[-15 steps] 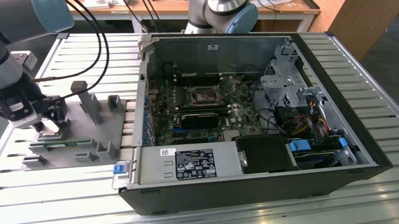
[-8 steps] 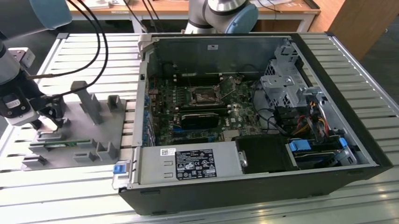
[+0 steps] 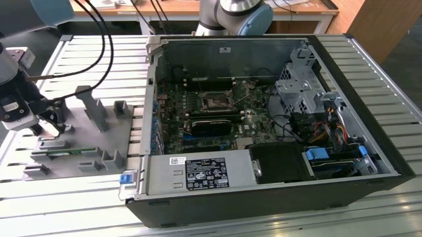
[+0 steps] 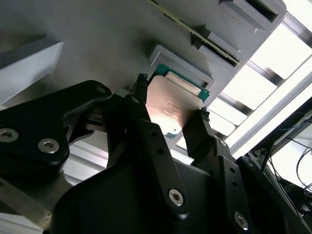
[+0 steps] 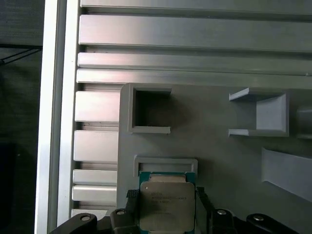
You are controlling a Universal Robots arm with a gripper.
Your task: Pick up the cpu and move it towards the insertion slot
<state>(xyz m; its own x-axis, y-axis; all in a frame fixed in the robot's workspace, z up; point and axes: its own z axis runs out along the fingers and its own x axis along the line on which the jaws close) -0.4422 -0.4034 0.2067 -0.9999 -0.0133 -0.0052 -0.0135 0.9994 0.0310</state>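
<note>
One gripper (image 3: pixel 51 127) shows at the exterior view's left, its fingers pointing down onto a grey fixture plate (image 3: pixel 99 129). The insertion slot (image 3: pixel 216 102) lies well apart from the fingers, on the board inside the open computer case (image 3: pixel 264 207).

In the second wrist view the gripper (image 4: pixel 171 97) has its two black fingers (image 4: pixel 146 129) drawn in against opposite edges of the cpu (image 4: pixel 168 109), which sits squarely between the tips. The chip lies flat, silvery top facing the camera, a green rim showing at its far edge.

In the first wrist view the gripper (image 5: pixel 165 195) again clasps the cpu (image 5: pixel 167 204), one fingertip (image 5: pixel 131 195) touching either side. The chip is close to square – no clear long axis – and its side edges run parallel to the fingers. A low grey frame (image 5: pixel 165 163) stands just past the fingertips, and a square grey pocket (image 5: pixel 151 109) lies farther beyond – both on the plate.
</note>
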